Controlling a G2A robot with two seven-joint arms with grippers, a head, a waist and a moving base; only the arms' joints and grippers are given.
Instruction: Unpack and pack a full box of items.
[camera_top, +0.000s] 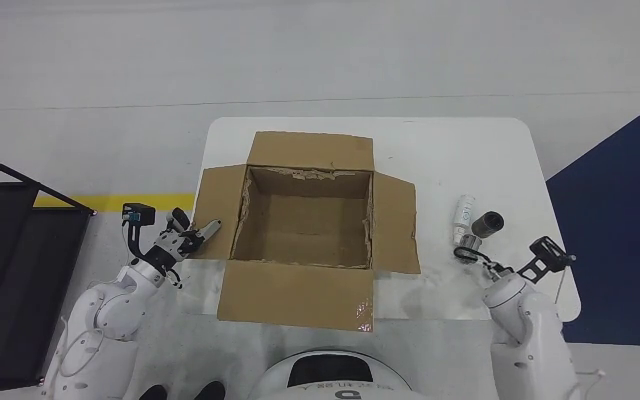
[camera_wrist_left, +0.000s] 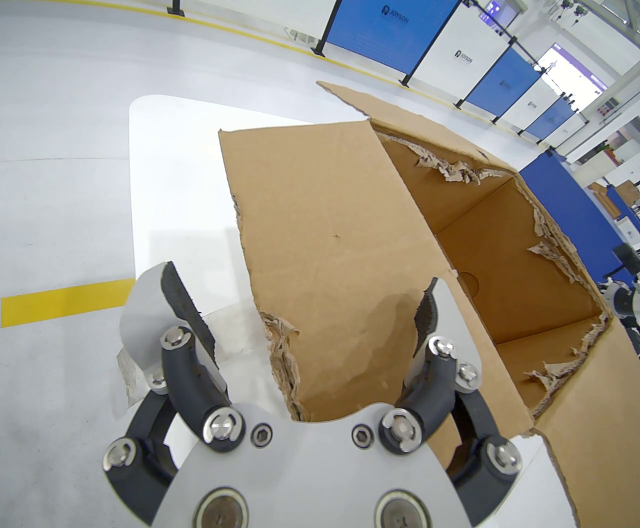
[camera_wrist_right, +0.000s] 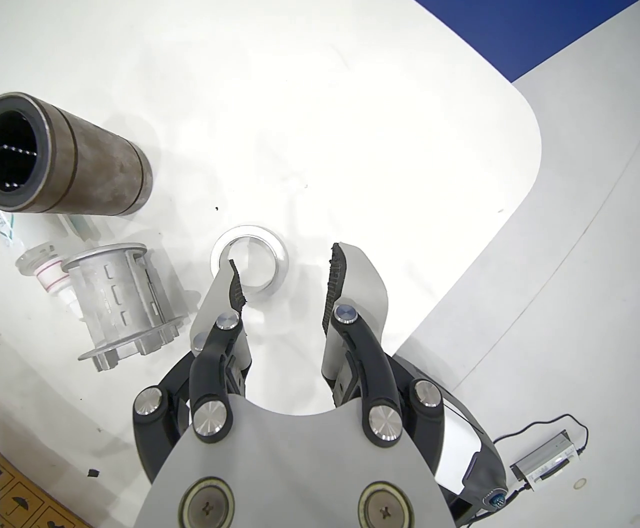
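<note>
An open cardboard box (camera_top: 305, 230) with torn flaps sits on the left half of the white table (camera_top: 470, 150); its inside looks empty (camera_wrist_left: 505, 280). My left gripper (camera_top: 200, 235) hangs open just off the box's left flap (camera_wrist_left: 325, 280), fingers apart over the flap's torn corner. On the table's right side lie a dark metal cylinder (camera_wrist_right: 75, 160), a slotted silver spool (camera_wrist_right: 120, 305), a white tube (camera_wrist_right: 47, 270) and a metal ring (camera_wrist_right: 250, 262). My right gripper (camera_wrist_right: 285, 275) is open beside the ring, one fingertip (camera_wrist_right: 235, 285) over its rim, holding nothing.
The table's rounded right corner and edge (camera_wrist_right: 525, 165) lie close to the right gripper. A small device with a cable (camera_wrist_right: 547, 460) rests on the floor below. A black stand (camera_top: 30, 250) is at the left, beside a yellow floor line (camera_top: 120, 201).
</note>
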